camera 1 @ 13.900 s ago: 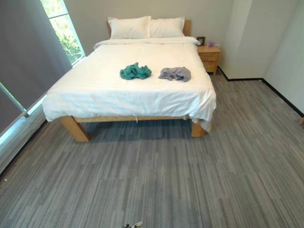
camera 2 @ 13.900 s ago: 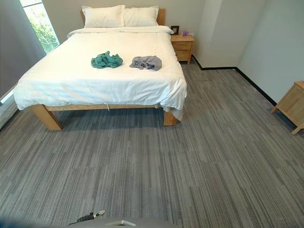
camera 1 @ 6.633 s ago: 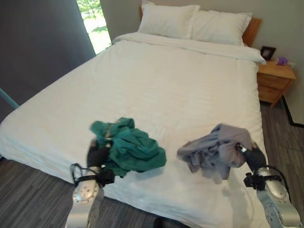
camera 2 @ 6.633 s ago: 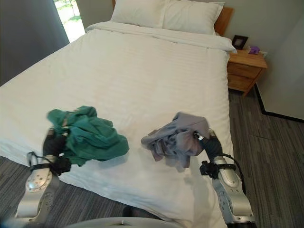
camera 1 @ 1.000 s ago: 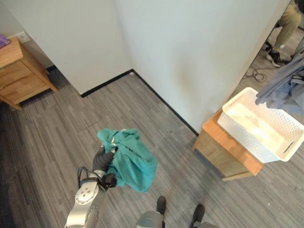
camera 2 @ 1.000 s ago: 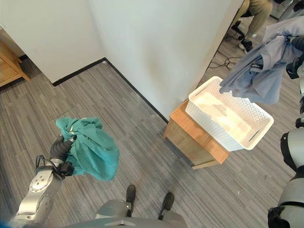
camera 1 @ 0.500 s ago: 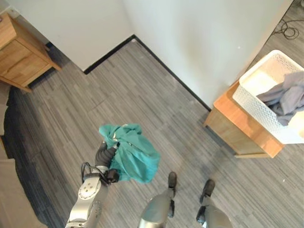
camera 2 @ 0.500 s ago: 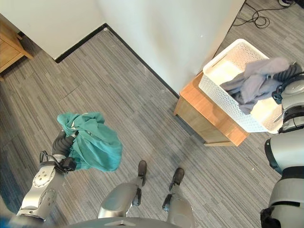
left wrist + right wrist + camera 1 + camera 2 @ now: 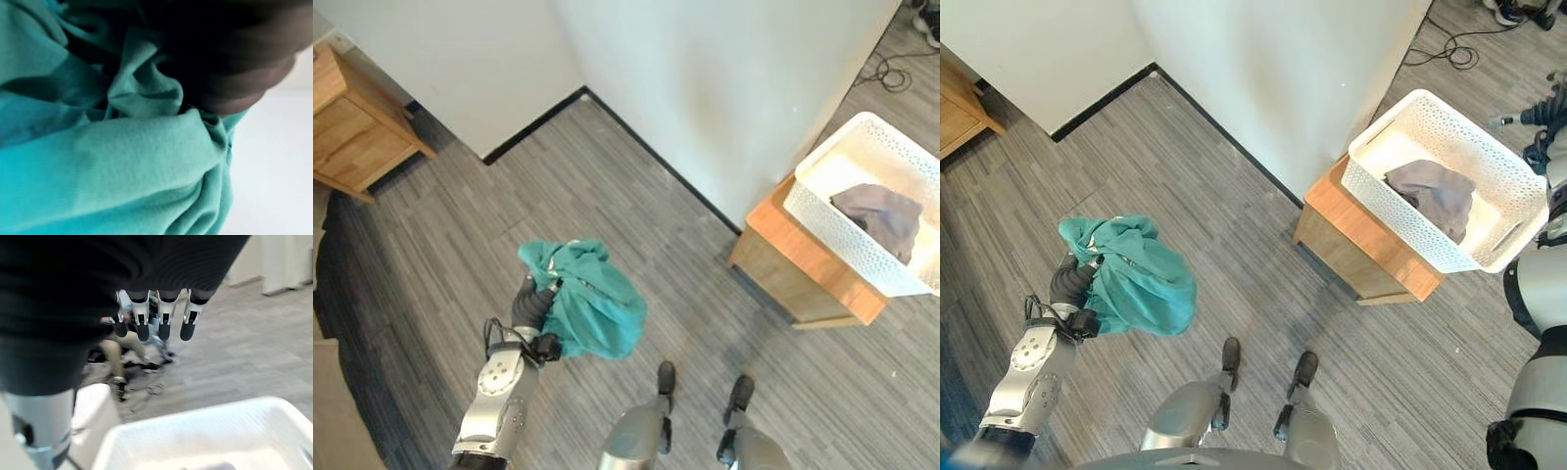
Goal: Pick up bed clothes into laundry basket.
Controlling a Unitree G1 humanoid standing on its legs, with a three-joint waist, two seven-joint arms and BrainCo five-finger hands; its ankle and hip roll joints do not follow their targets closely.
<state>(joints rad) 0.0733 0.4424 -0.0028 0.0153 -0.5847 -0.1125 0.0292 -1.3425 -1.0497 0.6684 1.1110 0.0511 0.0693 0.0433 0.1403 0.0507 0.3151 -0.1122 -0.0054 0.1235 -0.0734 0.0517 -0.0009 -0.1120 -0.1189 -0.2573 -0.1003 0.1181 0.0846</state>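
A teal garment hangs bunched from my left hand, which is shut on it above the grey floor; the teal cloth shows close up in the left wrist view. A white perforated laundry basket stands on a low wooden table at the right. A grey garment lies crumpled inside the basket. My right hand hovers past the basket's far right corner, apart from the cloth. In the right wrist view its fingers are straight and hold nothing, above the basket's rim.
A white wall corner juts out beside the basket. A wooden nightstand stands at the upper left. A black cable lies on the floor beyond the basket. A seated person's legs show in the right wrist view.
My right hand has let go of the grey garment, which has settled in the basket, and has drawn back to the right. The left hand still holds the teal garment.
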